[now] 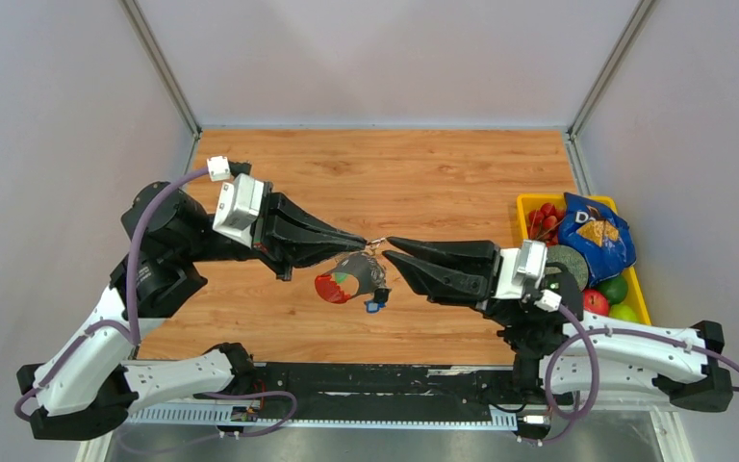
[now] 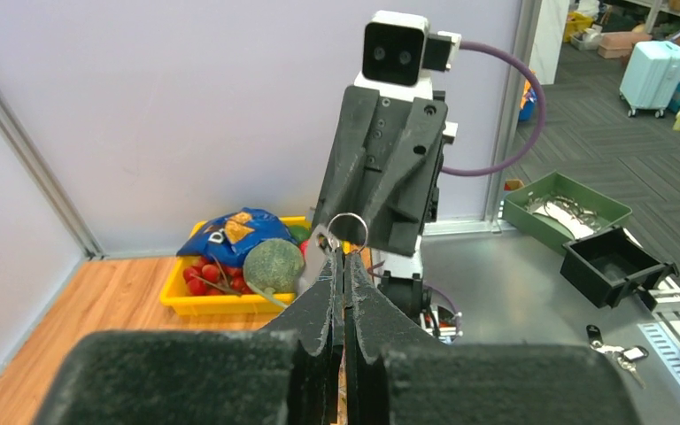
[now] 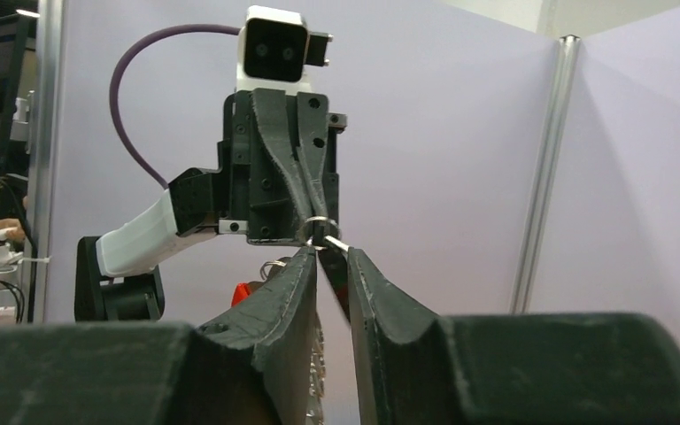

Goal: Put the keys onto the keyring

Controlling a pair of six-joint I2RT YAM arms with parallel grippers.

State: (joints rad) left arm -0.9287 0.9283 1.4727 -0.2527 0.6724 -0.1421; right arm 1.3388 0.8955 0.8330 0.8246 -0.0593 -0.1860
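Hanging bunch (image 1: 354,277): red tag (image 1: 330,287) etc., dangling below ring.
R gripper (image 1: 389,243): jaws narrowly apart, tips at ring; key grip unclear.
L gripper (image 1: 363,238): clamped on keyring (image 2: 365,232), midair.
Progress: threading stage; key on ring unconfirmed.

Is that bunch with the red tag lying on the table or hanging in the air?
Hanging. The left gripper, jaws shut, pinches the keyring at its top; the red tag dangles beneath.
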